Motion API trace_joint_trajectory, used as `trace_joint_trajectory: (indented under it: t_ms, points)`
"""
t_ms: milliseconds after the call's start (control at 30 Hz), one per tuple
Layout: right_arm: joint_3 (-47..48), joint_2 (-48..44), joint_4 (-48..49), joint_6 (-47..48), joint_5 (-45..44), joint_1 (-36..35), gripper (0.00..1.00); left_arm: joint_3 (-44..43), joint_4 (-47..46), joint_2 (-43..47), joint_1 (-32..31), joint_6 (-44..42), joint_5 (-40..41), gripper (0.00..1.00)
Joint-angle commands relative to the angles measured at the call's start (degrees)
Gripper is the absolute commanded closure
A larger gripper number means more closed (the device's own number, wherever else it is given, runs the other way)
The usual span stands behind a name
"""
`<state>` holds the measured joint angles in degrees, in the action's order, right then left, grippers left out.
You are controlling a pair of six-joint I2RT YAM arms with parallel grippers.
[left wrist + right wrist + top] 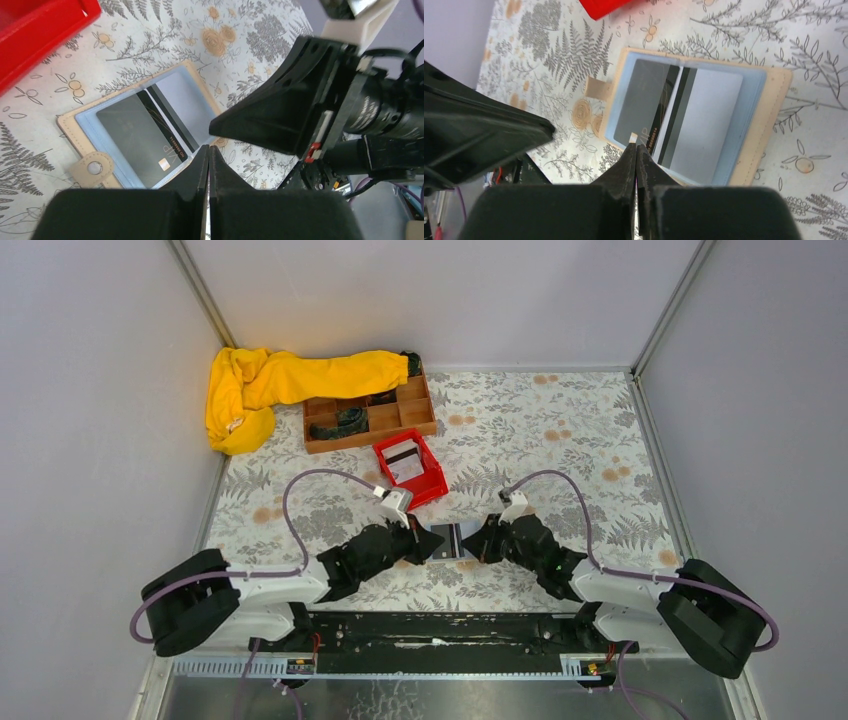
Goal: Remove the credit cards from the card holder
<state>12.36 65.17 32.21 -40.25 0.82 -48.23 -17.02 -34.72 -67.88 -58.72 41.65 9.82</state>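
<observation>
Your card holder (452,540) lies open and flat on the flowered table (560,440), right between the two arms and just in front of the red bin (410,468). The cards are not out of it. From the wrist views you can see a dark grey card (135,135) sitting in one sleeve and a pale grey card (186,100) in the other, with a black stripe showing where they meet at the fold. Both are tucked inside the blue lining, and none sticks out past the tan edge.

Your left gripper (208,150) has its jaws pressed together with nothing between them, its tip at the near edge of the holder. Your right gripper (636,147) is also closed tight, its tip over the edge of the dark card. A small whitish speck shows at that tip, and you cannot tell what it is. Neither tool has a card.

The red bin shows a pale and a dark flat shape inside. These may be cards already removed, but they are too small to be sure.

By the look of it you are partway at best, with at least two cards left to slide out.
</observation>
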Motion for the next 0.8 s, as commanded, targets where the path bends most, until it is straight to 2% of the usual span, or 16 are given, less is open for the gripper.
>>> trace_joint_trajectory:
  t_ms: [0,200,300,767]
  points:
    - [0.79,-0.22,6.19,0.09,4.98,2.74,0.92,-1.67,-6.51,-4.53,0.76,0.58,-3.26,1.0]
    - [2.33,0.67,5.86,1.52,7.03,3.93,0.7,1.08,-11.26,-9.96,2.69,2.91,-5.97,1.0]
    - [2.72,1.96,6.02,1.86,7.23,4.26,0.65,2.85,-12.55,-10.99,3.05,3.19,-4.74,1.0]
    - [3.02,10.56,13.58,1.26,10.34,4.46,0.61,5.04,-14.72,-17.38,4.79,1.68,-3.54,1.0]
